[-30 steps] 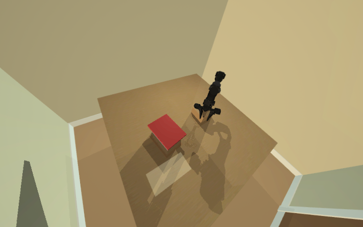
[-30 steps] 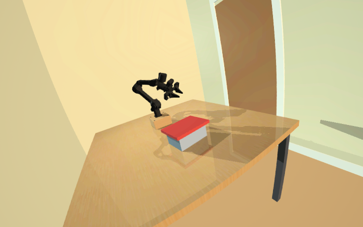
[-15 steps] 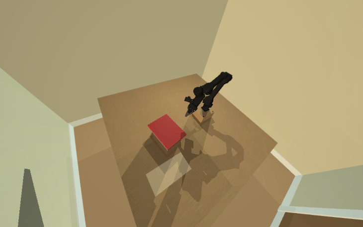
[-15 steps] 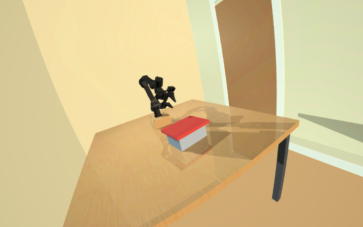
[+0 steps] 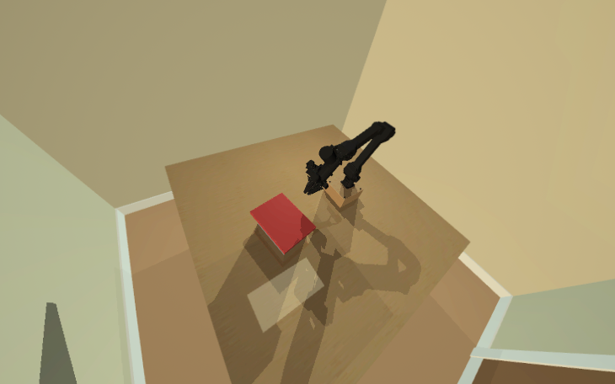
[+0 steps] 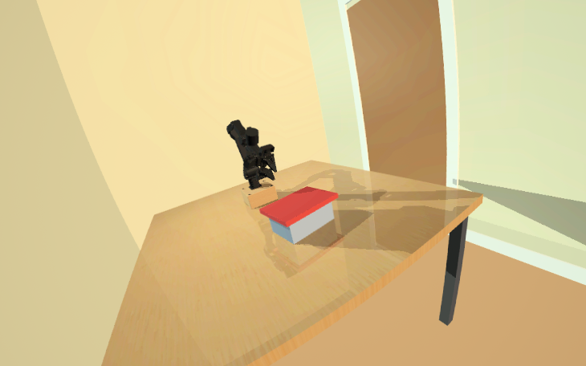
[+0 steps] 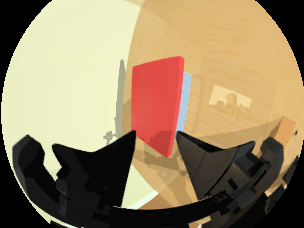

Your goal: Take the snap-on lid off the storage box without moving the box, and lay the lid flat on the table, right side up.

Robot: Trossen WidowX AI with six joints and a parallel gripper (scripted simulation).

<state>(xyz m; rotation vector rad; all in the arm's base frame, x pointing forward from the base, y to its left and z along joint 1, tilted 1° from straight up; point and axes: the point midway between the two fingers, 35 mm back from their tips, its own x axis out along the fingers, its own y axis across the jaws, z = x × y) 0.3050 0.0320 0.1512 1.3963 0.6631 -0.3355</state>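
The red lid (image 5: 281, 221) (image 6: 299, 205) (image 7: 156, 100) lies level on top of the storage box, its edges overhanging the walls. The grey-blue box (image 6: 311, 222) (image 7: 186, 100) stands upright on the wooden table (image 5: 233, 162) (image 6: 195, 254) (image 7: 225, 50). My gripper (image 5: 307, 178) (image 6: 274, 175) (image 7: 156, 134) is partly open with nothing between its fingers. It is in the air on the arm-base side of the box, clear of the lid. In the wrist view the lid shows ahead, beyond the fingertips. The inside of the box is hidden by the lid.
The arm's wooden base block (image 5: 334, 196) (image 6: 261, 199) (image 7: 285, 132) stands on the table near the box. Shadows of the arm and box fall across the table top, and a pale reflection lies beside the box in the top view.
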